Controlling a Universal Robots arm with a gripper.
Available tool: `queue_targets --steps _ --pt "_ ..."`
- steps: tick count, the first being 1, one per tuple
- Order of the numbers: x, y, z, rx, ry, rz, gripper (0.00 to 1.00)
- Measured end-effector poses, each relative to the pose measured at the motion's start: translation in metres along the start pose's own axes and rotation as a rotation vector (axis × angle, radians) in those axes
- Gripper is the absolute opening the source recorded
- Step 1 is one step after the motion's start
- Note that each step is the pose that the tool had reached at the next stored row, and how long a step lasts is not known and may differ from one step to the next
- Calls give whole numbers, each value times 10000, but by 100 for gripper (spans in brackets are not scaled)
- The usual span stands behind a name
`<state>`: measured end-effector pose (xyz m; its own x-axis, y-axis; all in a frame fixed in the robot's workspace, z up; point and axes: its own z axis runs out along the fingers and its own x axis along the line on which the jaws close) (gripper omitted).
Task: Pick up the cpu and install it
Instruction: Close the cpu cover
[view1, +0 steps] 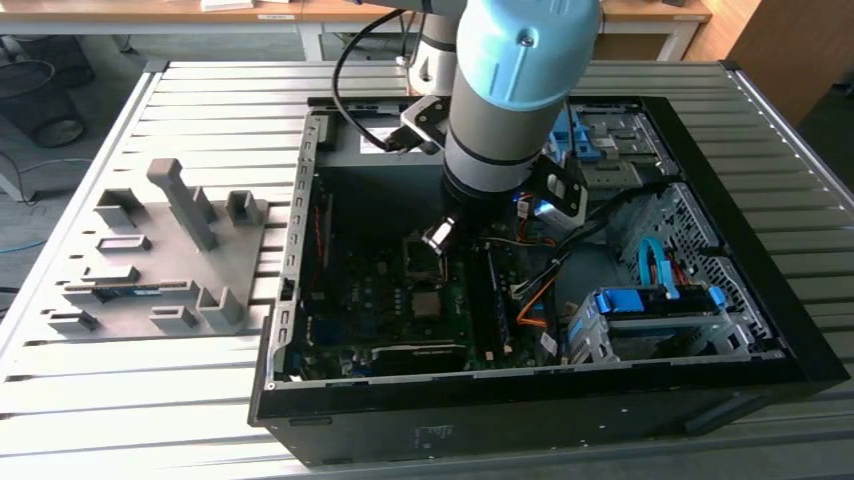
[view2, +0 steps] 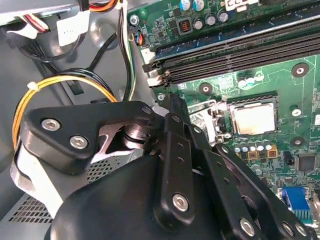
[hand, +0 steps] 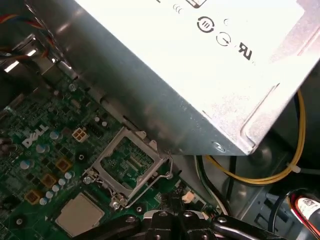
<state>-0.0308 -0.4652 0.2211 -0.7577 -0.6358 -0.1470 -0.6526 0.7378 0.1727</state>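
Beside the hinged metal frame (view2: 204, 119) on the motherboard (view2: 280, 45) lies the cpu (view2: 254, 119), flat with its silvery face up. As far as I can judge, it is already seated in the black socket rather than loose. In the first wrist view the cpu (hand: 80, 215) likewise sits just beside that frame (hand: 131, 164), which stands open so that green board shows through its window.

My claw (view2: 175, 107) hangs on the far side of the frame from the cpu, so the frame lies roughly between them. The chip is square, so it has no long axis to line up with; what matters is the short sideways offset across the frame. The claw's fingers look pressed together, and I see nothing held between them. In the first wrist view the tips (hand: 173, 217) seem to meet just off the frame's wire lever.

From the exterior view the claw (view1: 438, 237) is down inside the case (view1: 287, 400), and the cpu (view1: 424, 303) is a small grey patch close by the frame.

The claw's own linkage blocks much of the second wrist view, so I can't tell whether the tips touch the board. The grey supply box (hand: 200, 75) covers the board beyond the frame. I can't make out the cpu's corner mark or whether it is fully seated.
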Motion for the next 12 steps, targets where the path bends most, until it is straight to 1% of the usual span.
queue_targets --steps 1,3,5,7,8,12 --pt "-2 -2 1 -2 15 -11 10" --pt "-1 -3 4 31 109 -99 10" --pt "-1 -4 11 67 207 -283 10" --pt "0 -5 14 84 272 -449 10" --pt "0 -5 14 85 282 -480 10" --pt "-2 -6 14 84 285 -485 10"
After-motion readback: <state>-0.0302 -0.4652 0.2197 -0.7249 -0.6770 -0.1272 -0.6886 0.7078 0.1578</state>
